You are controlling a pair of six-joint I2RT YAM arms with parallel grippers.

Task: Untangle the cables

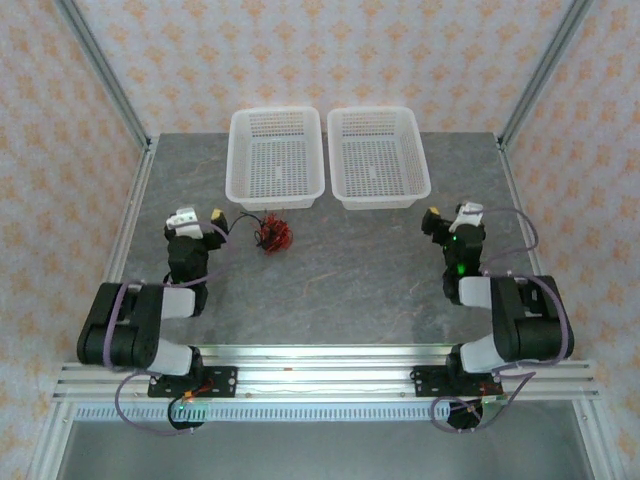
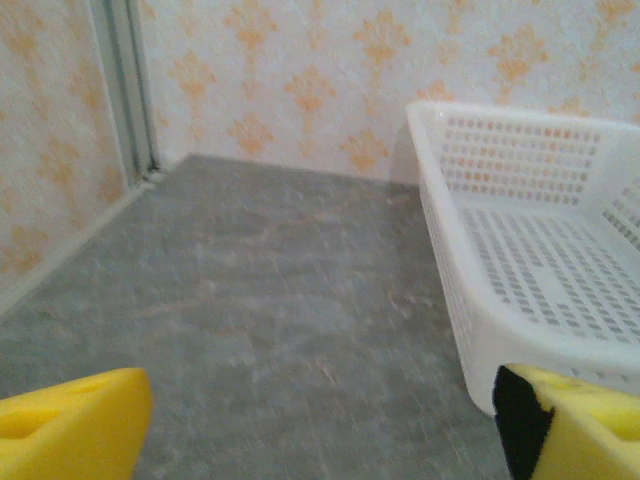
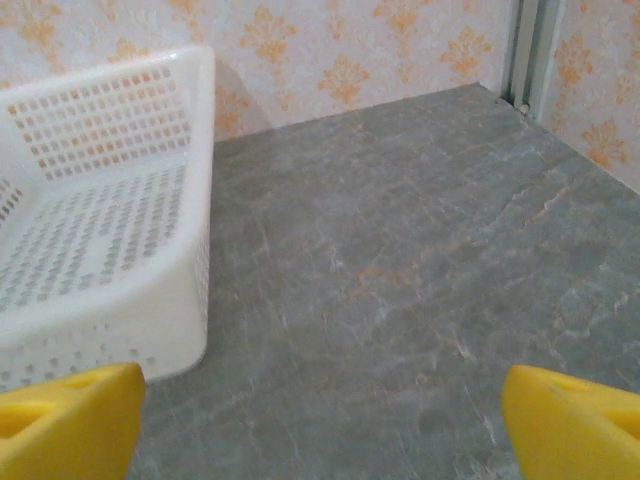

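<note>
Top external — cables (image 1: 275,235) near left gripper (image 1: 203,220), apart

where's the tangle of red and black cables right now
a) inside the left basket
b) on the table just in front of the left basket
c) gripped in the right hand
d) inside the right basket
b: in the top view the cables lie bunched on the table, just outside the near wall of the left basket, and both baskets look empty.
</note>
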